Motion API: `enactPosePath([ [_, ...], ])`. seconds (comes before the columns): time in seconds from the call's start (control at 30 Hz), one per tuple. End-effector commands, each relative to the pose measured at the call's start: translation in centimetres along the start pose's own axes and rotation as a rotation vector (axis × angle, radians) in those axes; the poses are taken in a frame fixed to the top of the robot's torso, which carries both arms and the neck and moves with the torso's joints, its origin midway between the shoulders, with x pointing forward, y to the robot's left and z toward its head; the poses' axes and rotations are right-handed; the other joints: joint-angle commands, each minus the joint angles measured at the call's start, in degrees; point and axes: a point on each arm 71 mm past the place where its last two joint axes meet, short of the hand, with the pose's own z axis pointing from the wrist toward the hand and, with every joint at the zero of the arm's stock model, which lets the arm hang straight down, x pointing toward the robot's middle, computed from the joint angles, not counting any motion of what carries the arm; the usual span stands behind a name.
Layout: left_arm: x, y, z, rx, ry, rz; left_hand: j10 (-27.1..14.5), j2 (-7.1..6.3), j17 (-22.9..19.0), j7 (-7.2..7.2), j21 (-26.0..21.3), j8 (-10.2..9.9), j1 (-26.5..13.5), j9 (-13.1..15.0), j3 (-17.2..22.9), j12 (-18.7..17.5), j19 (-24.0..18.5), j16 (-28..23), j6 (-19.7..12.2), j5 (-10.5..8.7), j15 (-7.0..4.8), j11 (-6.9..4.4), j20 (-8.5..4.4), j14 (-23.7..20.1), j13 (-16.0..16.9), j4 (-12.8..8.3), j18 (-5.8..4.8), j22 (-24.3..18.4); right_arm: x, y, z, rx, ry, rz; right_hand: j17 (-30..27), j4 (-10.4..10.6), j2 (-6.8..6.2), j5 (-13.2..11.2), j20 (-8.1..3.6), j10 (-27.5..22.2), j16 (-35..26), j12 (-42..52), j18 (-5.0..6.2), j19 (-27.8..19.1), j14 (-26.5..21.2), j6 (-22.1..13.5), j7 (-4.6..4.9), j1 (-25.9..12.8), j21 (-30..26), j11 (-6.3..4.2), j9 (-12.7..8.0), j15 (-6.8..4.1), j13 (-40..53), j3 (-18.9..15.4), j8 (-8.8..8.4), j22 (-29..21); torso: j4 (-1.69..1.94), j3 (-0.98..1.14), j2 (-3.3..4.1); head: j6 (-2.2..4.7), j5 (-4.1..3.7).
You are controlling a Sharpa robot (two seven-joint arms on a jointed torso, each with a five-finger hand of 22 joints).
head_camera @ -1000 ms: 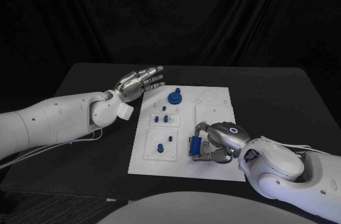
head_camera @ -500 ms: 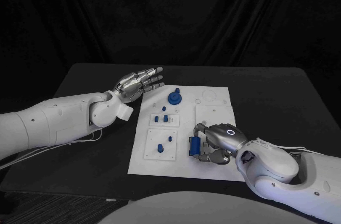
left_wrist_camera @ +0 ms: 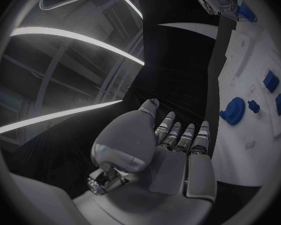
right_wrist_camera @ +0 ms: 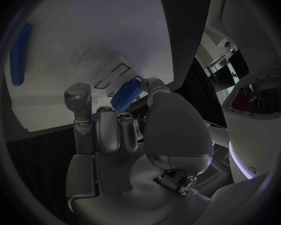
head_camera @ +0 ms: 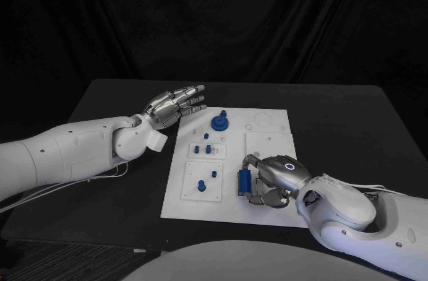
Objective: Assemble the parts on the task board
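A: One part in hand rn. Right hand [head_camera: 272, 181] grips the blue cylinder [head_camera: 242, 182] betw thumb and fingers, over the near-right area of the task board [head_camera: 268, 213]. Cylinder sits on the inboard side of that hand, long axis running roughly away from the robot; touching the board or held above it, can't tell which.

B: Left?

A: Left hand [head_camera: 175, 101] holds nothing, fingers straight and slightly apart, palm flat, hovering just off the board's far-left corner. Well apart from the right hand. From its wrist cam the blue round knob [left_wrist_camera: 233, 110] is just beside its fingertips, on the board.

B: Step?

A: My read: pick/reorient of the cylinder, prior to seating it. Other small blue pieces [head_camera: 207, 149] already stand in their blocks, on the left-hand side of the right hand. Right wrist cam shows the cylinder [right_wrist_camera: 124, 97] tucked betw fingertips and thumb, board behind.

B: Next move needs?

A: Prob. tip the cylinder to match its socket, line up before pressing down. Which socket: can't tell. Risk = slip in a fingertip pinch.

B: Change vs 1 s ago?

A: Small. Right hand crept a bit inboard and toward the robot, cylinder moved w/ it, grip unchanged. Left hand didn't move
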Motion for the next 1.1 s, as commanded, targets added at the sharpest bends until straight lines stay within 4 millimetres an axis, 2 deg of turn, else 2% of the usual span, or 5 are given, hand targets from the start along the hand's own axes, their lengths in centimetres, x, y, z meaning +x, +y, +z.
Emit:
enactPosePath([
  [0.03,0.09,0.02,0.02,0.007,0.010,-0.014,0.13,-0.23,0.07,0.35,0.26,0.29,-0.19,0.09,0.24,0.34,0.31,0.25,0.40,0.20,0.25,0.32,0.03,0.03,0.06,0.01,-0.52,-0.08,-0.04,0.14,-0.11,-0.018,-0.014,0.002,-0.18,1.75,0.00,2.61,0.00,6.05,-0.20,0.15,0.45,-0.41,0.54,0.29,-0.31,-1.92,-0.50,-0.33,1.65,-0.33,15.10,3.29,0.34,5.48,0.03,0.00,0.00,0.00,-0.04],
  [0.13,0.02,0.05,-0.01,0.006,0.009,-0.014,0.12,-0.22,0.07,0.36,0.26,0.29,-0.21,0.09,0.27,0.30,0.31,0.26,0.40,0.19,0.28,0.32,0.03,0.05,0.06,0.00,-0.53,-0.07,-0.03,0.19,-0.15,-0.021,-0.011,0.002,-0.12,1.72,-0.47,5.40,-0.06,6.05,-0.17,0.15,0.46,-0.43,0.51,0.15,-0.36,-2.77,-0.57,-0.41,0.41,-0.39,15.10,4.72,0.06,5.50,0.01,0.02,-0.01,0.00,-0.01],
  [0.27,-0.05,0.07,-0.06,0.005,0.007,-0.013,0.12,-0.22,0.07,0.36,0.26,0.29,-0.21,0.09,0.27,0.30,0.31,0.26,0.40,0.19,0.28,0.32,0.03,0.05,0.06,0.00,-0.53,-0.07,0.02,0.22,-0.19,-0.021,-0.002,-0.001,-0.33,1.78,-0.80,6.30,-0.05,6.05,-0.25,0.15,0.48,-0.51,0.42,-0.25,-0.33,-4.01,-0.81,-0.38,-0.74,-0.36,15.10,5.51,-0.45,5.46,0.01,0.00,0.00,0.00,-0.04],
  [0.53,-0.11,0.12,-0.12,0.004,0.006,-0.014,0.13,-0.22,0.08,0.37,0.27,0.30,-0.24,0.09,0.31,0.36,0.33,0.29,0.39,0.18,0.32,0.33,0.03,0.07,0.06,-0.01,-0.53,-0.06,0.09,0.29,-0.29,-0.016,0.013,-0.003,-0.33,1.77,-1.02,6.31,-0.02,6.05,-0.26,0.15,0.48,-0.53,0.39,-0.54,-0.30,-5.17,-0.89,-0.34,-1.68,-0.32,15.10,5.92,-0.90,5.45,-0.03,-0.02,0.02,0.00,-0.02],
  [1.1,-0.16,0.21,-0.21,0.001,0.005,-0.015,0.14,-0.23,0.09,0.39,0.25,0.31,-0.34,0.08,0.39,0.36,0.31,0.36,0.37,0.13,0.40,0.35,0.03,0.11,0.06,0.00,-0.55,-0.11,0.23,0.24,-0.44,0.008,0.037,-0.011,-1.24,1.69,-1.31,3.90,0.11,6.05,-0.62,0.15,0.62,-0.82,0.11,-0.90,-0.03,-6.57,-1.96,-0.11,-3.57,-0.14,15.10,6.50,-1.66,5.22,0.00,0.01,0.04,0.00,-0.08],
])
